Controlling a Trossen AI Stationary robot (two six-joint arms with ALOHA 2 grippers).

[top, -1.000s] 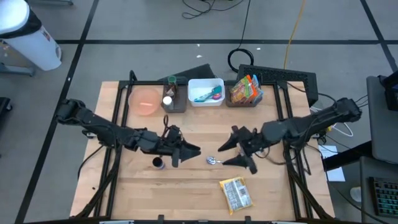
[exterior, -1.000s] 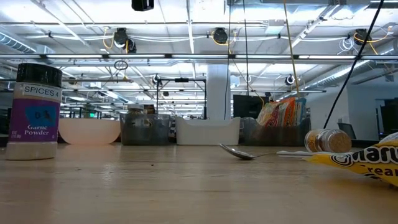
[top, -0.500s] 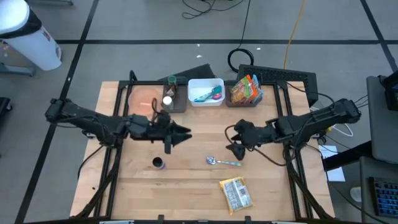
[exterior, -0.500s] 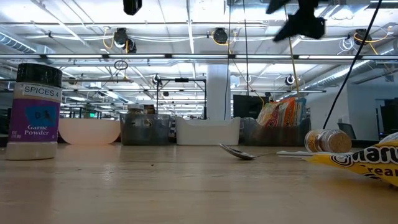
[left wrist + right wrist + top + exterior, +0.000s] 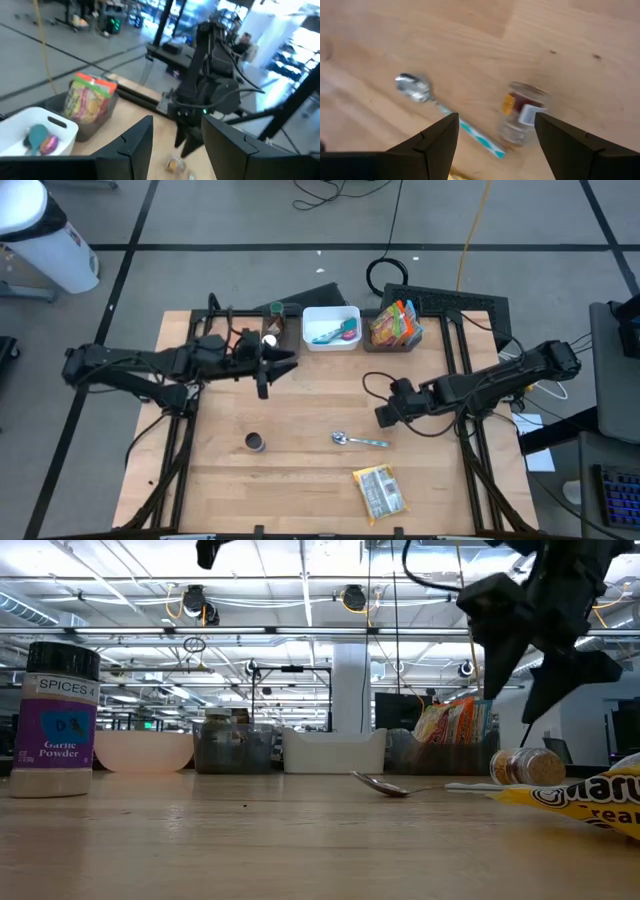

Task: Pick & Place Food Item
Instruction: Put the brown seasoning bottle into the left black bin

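Right gripper (image 5: 384, 416) right of centre in high view, jaws spread, holding nothing. Left gripper (image 5: 268, 366) upper left by the bins, parted, nothing held. Snack packet (image 5: 380, 490) lower centre, spice jar (image 5: 256, 442), spoon (image 5: 356, 440) all loose on table (image 5: 310, 390). Pick not started, my read.

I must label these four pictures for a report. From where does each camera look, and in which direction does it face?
High view: above, facing straight down on the table; both arms show.
Low view: at table-top height, facing level across to the room; the garlic powder jar stands near, a dark gripper hangs upper right.
Left wrist view: on the left arm, facing across to the right arm; own open jaws at the bottom.
Right wrist view: on the right arm, facing down at the table; own open jaws at the bottom.
Shared: the spoon shows in the high, low and right wrist views.
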